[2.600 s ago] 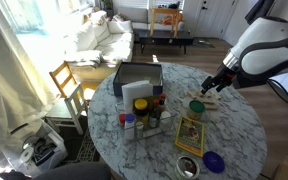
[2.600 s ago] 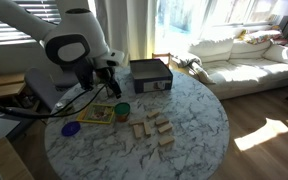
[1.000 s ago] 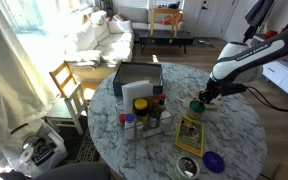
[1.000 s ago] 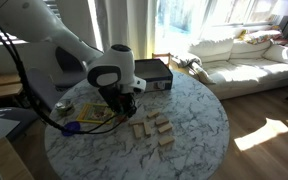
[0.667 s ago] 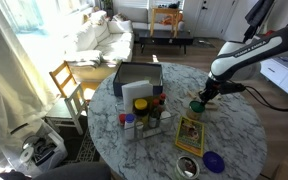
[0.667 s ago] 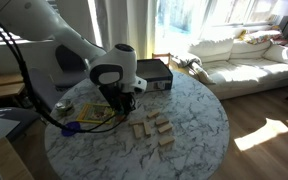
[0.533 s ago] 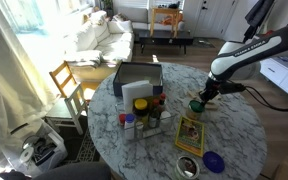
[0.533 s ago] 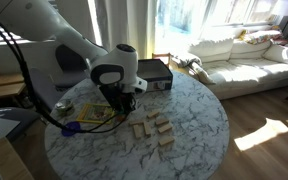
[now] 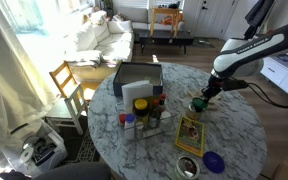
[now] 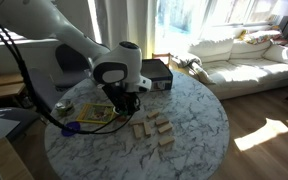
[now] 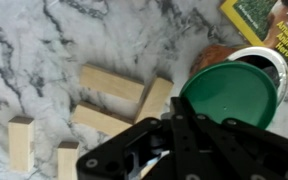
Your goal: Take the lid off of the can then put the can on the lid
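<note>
The pincer (image 9: 200, 97), down at the green lid (image 11: 229, 95) overlapping the can (image 11: 272, 61), is clamped; the packet (image 11: 266, 20) print is blurred.

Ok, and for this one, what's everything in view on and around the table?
lid: one, green, over the can
can: one, silvery rim, under the lid, beside the book
wooden blocks: six in wrist view, pale, loose beside the can
book: one, yellow-green, flat by the can
disc: one, blue-purple, near the table edge
round tin: one, silvery, beside the disc
spice bottles: cluster, count unclear, mid-table
black box: one, black, behind the spice bottles
table: one, white marble, round
chair: one, wooden, beside the table
sofa: one, white, background
gripper: one, black, at the lid; shut
</note>
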Motion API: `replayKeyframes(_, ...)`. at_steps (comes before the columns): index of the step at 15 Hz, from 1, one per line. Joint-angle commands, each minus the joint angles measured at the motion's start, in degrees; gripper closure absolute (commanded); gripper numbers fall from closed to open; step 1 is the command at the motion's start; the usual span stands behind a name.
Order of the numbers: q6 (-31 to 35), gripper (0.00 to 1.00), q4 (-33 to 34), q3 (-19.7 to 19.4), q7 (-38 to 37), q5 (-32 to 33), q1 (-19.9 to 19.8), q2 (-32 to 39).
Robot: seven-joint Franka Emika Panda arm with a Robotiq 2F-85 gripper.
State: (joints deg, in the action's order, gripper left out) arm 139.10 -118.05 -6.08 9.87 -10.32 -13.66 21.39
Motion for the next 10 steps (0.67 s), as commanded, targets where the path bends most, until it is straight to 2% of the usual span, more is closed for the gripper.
replayKeyframes(1, 1.6, 1.0, -2.7, -2.8, 0.4, 5.3, -0.2, -3.6)
replayKeyframes(5, 6.7, 1.0, -6.7, -4.3, 3.0, 8.6, -1.0, -5.4)
replayKeyframes(10, 8.9, 1.0, -12.2, -3.2, 8.7, 9.0, -1.4, -6.1)
